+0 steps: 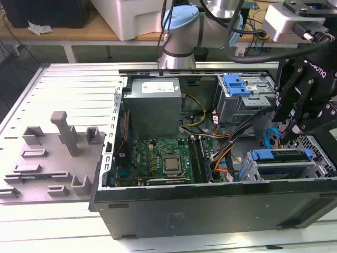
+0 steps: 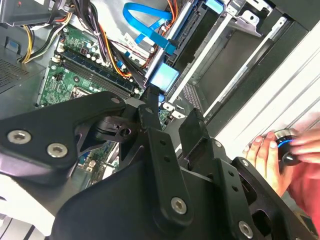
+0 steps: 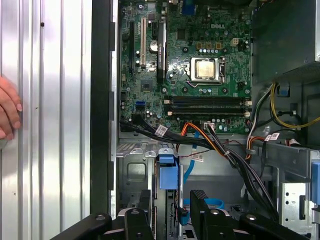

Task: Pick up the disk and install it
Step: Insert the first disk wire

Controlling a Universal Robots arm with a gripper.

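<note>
The disk (image 1: 281, 156) sits edge-on in the lower drive cage at the exterior view's right end of the open computer case. Its blue carrier rail faces up. My gripper (image 1: 288, 133) hangs just above that cage, black fingers pointing down at the disk. In the first wrist view the gripper (image 3: 172, 200) stands open, and the carrier's blue end (image 3: 168, 172) shows in the gap beyond the fingertips. The second wrist view shows the same gripper (image 2: 171, 107) with the blue end (image 2: 164, 77) just past it. Nothing is held between the fingers.
Green motherboard (image 1: 158, 158) and grey power supply box (image 1: 152, 103) lie in the case's middle. An upper cage carries a small blue latch (image 1: 237, 84). Cable bundles (image 3: 220, 145) run beside the drive cage. A person's hand (image 2: 267, 157) rests outside the case. A grey fixture (image 1: 58, 147) lies at the exterior view's left.
</note>
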